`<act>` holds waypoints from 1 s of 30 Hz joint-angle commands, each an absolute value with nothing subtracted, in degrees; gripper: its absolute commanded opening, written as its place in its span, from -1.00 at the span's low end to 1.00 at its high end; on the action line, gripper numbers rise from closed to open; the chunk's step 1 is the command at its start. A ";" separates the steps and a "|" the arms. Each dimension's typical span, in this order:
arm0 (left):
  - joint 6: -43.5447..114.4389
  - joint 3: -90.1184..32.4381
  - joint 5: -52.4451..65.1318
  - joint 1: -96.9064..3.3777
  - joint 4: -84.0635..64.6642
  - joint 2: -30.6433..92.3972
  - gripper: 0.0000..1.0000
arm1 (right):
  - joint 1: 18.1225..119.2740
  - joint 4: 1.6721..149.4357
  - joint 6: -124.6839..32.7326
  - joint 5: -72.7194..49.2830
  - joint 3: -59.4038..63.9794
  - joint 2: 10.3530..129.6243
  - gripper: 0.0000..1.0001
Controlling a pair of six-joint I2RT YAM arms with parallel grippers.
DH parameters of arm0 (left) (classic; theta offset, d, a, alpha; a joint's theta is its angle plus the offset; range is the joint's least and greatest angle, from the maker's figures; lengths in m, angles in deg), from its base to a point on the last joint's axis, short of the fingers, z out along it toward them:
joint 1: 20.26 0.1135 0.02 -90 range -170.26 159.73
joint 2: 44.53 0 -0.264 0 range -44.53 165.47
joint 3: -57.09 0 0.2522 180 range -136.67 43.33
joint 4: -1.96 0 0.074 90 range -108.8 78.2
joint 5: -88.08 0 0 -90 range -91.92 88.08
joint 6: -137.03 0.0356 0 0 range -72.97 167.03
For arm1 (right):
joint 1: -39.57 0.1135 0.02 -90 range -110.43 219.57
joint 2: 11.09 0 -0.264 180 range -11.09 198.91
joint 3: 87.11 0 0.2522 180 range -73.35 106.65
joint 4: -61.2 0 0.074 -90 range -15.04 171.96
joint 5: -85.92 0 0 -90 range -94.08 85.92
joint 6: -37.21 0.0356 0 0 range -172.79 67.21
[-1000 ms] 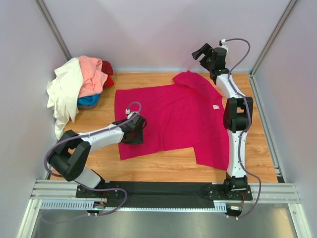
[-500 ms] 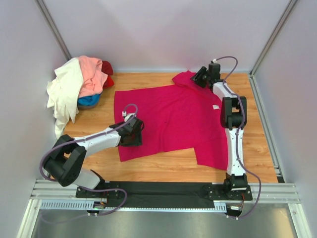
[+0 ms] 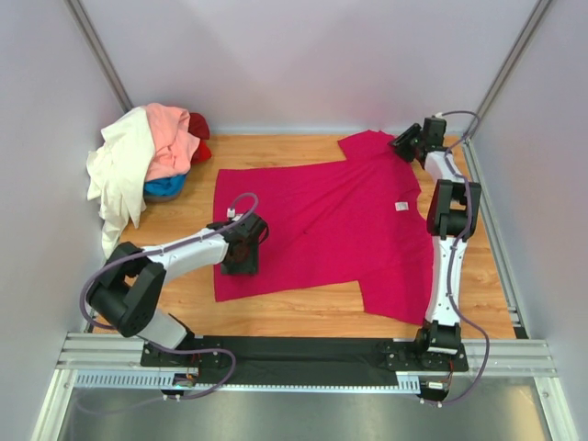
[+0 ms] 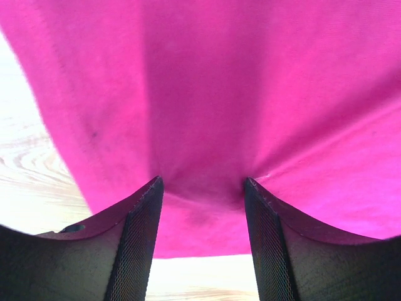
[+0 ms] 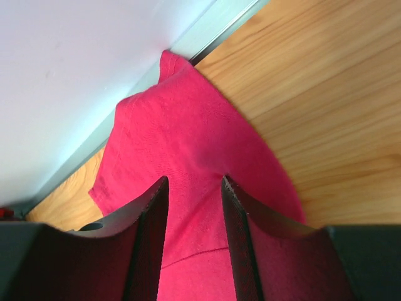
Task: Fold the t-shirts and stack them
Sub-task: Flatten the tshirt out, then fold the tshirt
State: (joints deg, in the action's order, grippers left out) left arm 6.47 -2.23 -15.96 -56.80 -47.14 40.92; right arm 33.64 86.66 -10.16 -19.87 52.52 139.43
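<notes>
While both arms reach out, the big magenta t-shirt (image 3: 322, 220) lies spread over the wooden surface (image 3: 276, 312). The left pincer (image 4: 200, 188) is part open over its near left hem, and the cloth lies almost flat beneath the fingers. The right pincer (image 5: 193, 185) grasps the far right corner of the same shirt, close to the back wall. A small white label (image 3: 401, 206) sits on the shirt, but its writing is too small to read. The other t-shirts (image 3: 152, 156), cream, salmon, blue and red, are heaped in the far left corner.

Magenta t-shirt (image 4: 207, 94) edge almost flat beneath the open dark fingers (image 4: 141, 238) of the left end effector (image 4: 202, 182), pale wooden table (image 4: 31, 182) left and below
</notes>
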 commanded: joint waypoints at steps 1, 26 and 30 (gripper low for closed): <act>9.58 -5.44 -16.95 -55.69 -50.30 43.00 0.25 | 32.45 90.70 -10.25 -18.49 52.34 141.13 -0.16; 14.25 -15.49 -18.63 -51.73 -62.69 27.47 0.90 | 33.67 102.10 -16.31 -9.90 28.47 100.83 0.77; 11.00 -6.79 -11.86 -51.82 -57.35 20.00 0.99 | 41.22 107.99 -18.69 9.21 7.02 79.48 0.90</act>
